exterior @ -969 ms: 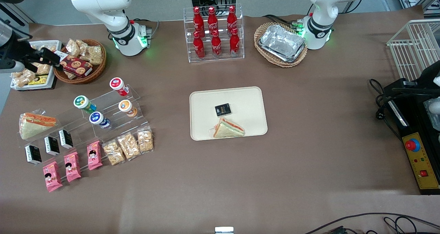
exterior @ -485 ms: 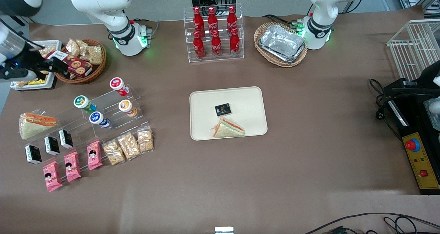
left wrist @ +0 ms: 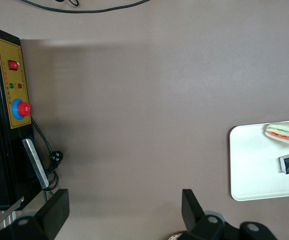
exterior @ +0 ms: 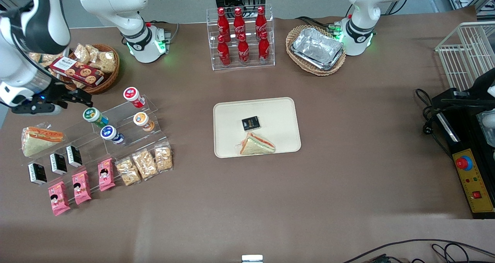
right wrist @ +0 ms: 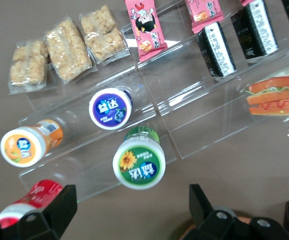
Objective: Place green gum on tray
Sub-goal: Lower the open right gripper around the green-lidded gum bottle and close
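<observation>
Above the clear tiered stand (exterior: 127, 120) at the working arm's end of the desk (exterior: 348, 178), the gripper (exterior: 79, 97) hovers with jaws spread wide, empty. Just beneath, the green gum (exterior: 93, 116) sits on the stand's upper step, well apart from the tray (exterior: 228, 112) mid-desk.
</observation>
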Available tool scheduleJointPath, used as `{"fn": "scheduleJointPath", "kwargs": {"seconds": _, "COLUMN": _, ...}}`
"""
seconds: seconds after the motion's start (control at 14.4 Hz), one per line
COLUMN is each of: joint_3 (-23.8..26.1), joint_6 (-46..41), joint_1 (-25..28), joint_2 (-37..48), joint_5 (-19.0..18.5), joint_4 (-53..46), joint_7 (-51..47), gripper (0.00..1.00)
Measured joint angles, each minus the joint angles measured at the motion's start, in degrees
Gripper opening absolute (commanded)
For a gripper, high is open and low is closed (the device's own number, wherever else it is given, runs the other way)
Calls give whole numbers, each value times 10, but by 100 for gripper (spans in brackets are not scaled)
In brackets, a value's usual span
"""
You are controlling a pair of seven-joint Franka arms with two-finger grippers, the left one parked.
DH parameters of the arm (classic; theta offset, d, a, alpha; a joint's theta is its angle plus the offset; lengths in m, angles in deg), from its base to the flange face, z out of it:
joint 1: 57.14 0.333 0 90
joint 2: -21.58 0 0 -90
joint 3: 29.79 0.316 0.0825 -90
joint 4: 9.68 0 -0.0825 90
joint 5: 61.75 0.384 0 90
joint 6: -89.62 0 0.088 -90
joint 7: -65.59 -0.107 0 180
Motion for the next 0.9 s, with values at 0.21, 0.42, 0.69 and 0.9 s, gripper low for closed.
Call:
{"fn": "scheduleJointPath", "kwargs": {"seconds": 0.21, "joint_3": -1, "joint_6": 47, "joint_1": 0, "joint_2": -7, "joint_5": 0, "joint_4": 28, "joint_7": 0, "gripper": 100}}
{"fn": "scheduleJointPath", "kwargs": {"seconds": 0.42, "joint_3": -7, "joint_6": 74, "joint_1": 0, "joint_2": -17, "joint_5": 0, "joint_4": 41, "joint_7": 1, "gripper": 100}}
{"fn": "scheduleJointPath", "kwargs": {"seconds": 0.69, "joint_3": -7, "joint_6": 102, "joint_1": 0, "joint_2": -25, "joint_5": 0, "joint_4": 60, "joint_7": 1, "gripper": 100}}
{"fn": "scheduleJointPath", "kwargs": {"seconds": 0.9, "joint_3": -7, "joint_6": 107, "joint_1": 0, "joint_2": -25, "joint_5": 0, "joint_4": 66, "joint_7": 1, "gripper": 97}}
